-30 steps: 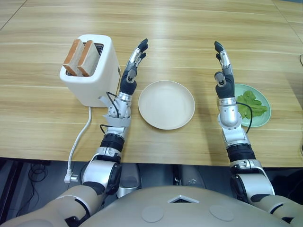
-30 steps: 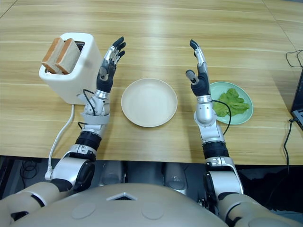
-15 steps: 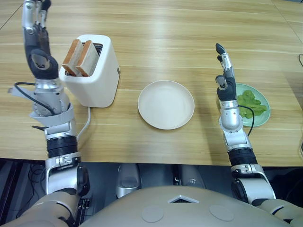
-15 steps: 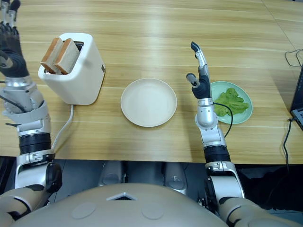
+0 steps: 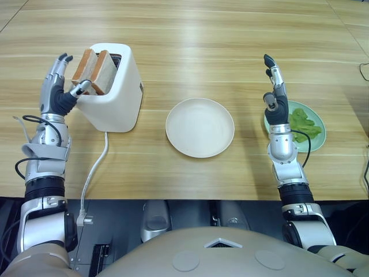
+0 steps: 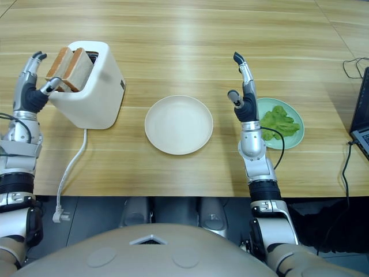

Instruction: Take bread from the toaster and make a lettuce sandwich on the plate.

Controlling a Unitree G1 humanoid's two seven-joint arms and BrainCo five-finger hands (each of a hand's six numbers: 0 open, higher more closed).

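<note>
Right eye view: wooden table bearing toaster; laptop, perhaps, right edge.

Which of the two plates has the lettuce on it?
The smaller green plate, just right of the right hand, holds the lettuce; the larger beige plate in the middle holds nothing.

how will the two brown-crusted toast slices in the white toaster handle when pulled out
The brown-crusted toast slices stand upright, holding their shape above the slots of the white toaster, so they are probably stiff, not floppy. Thin for their area, they are likely light. They seem to stand slightly apart, so lifting one should not drag the other.
</note>
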